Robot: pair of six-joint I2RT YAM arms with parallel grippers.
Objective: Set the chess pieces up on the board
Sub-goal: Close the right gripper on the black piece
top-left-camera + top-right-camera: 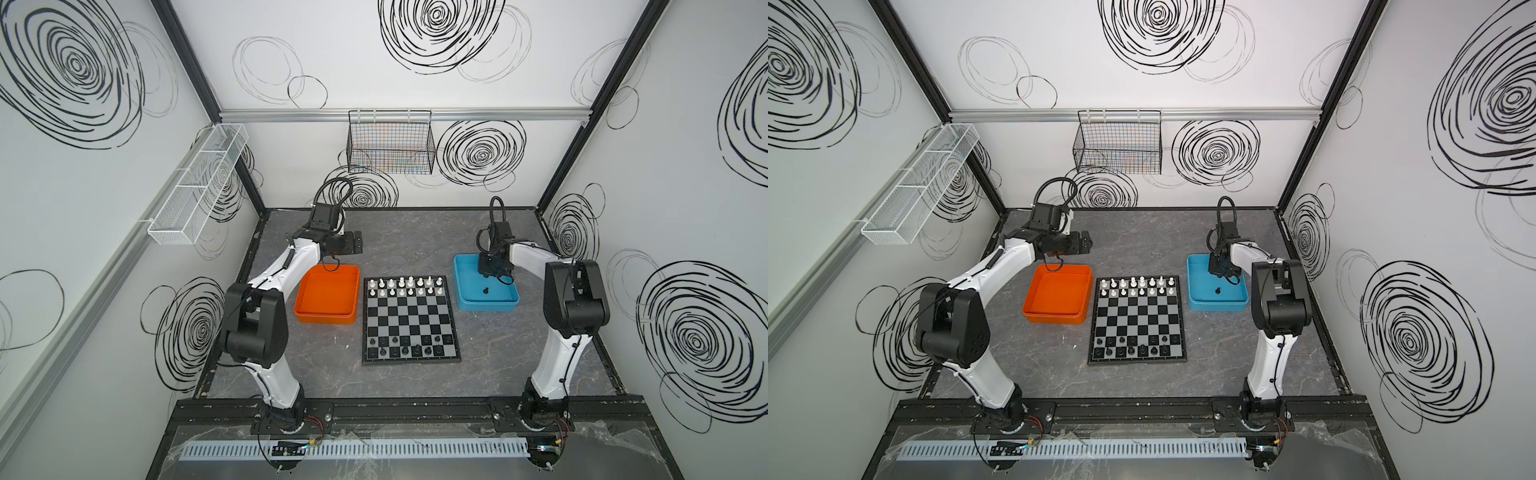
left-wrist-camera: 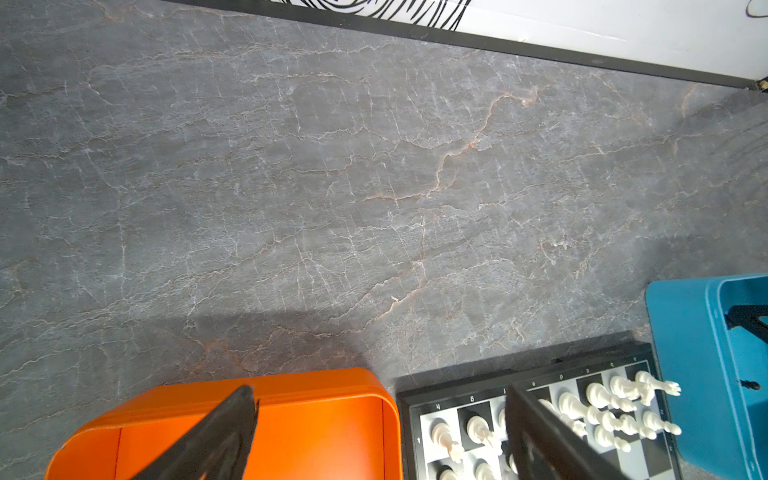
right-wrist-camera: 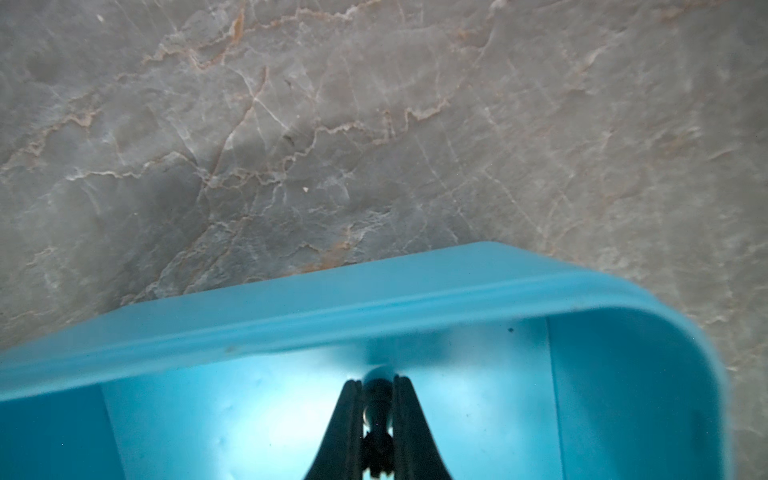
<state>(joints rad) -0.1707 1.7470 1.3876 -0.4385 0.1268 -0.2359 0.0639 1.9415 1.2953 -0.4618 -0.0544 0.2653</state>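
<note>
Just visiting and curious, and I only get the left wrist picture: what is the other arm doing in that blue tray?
Observer: Its fingers are shut on a black piece, low inside the blue tray.
Operator: Does black's side of the board need it?
Observer: Yes. In both top views the black pieces on the near rows of the board leave several squares bare.
Operator: And the rest of the orange tray?
Observer: In both top views nothing lies in the orange tray.
</note>
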